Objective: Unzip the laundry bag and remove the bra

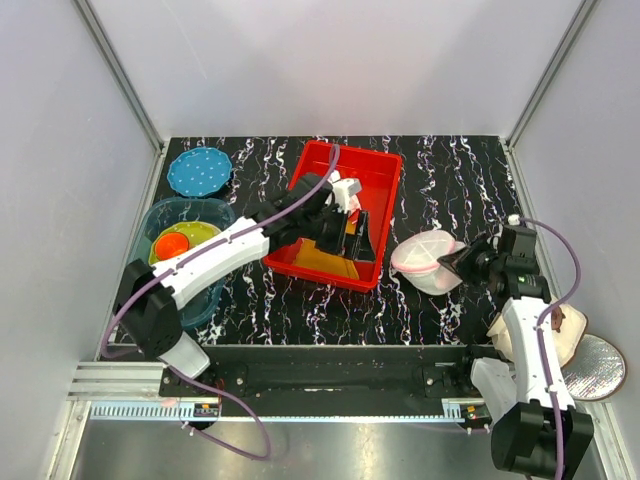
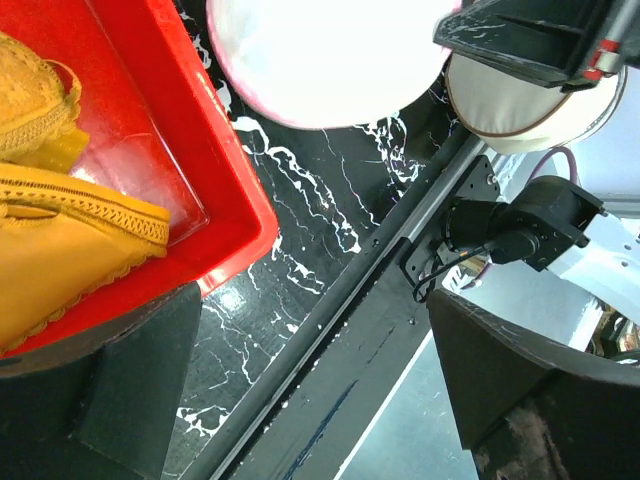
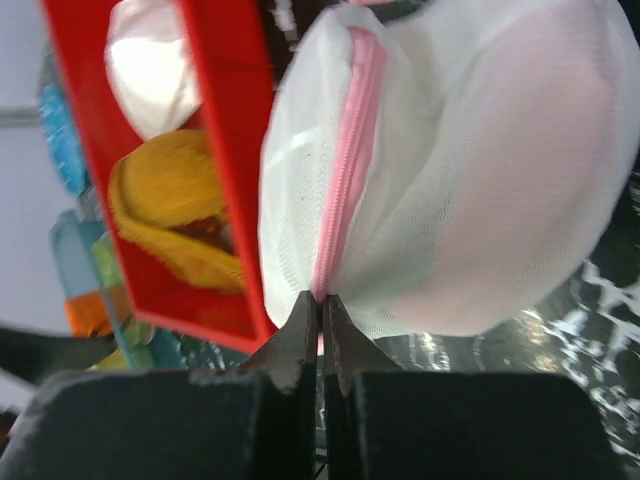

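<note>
Bag (image 1: pixel 428 262), white mesh with a pink zipper, sits near the table's right edge, just right of the red tray (image 1: pixel 378 180). My right gripper (image 3: pixel 320 300) is pinched closed on its zipper edge. My left gripper (image 2: pixel 320 390) hangs wide open and empty over the tray, near the yellow cloth (image 2: pixel 60 250).

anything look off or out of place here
Nothing spilled or damaged. One oddity: the left gripper hangs open over the tray's near corner, away from the bag, while the right gripper alone pinches the bag's pink zipper seam. The bag looks zipped shut.
</note>
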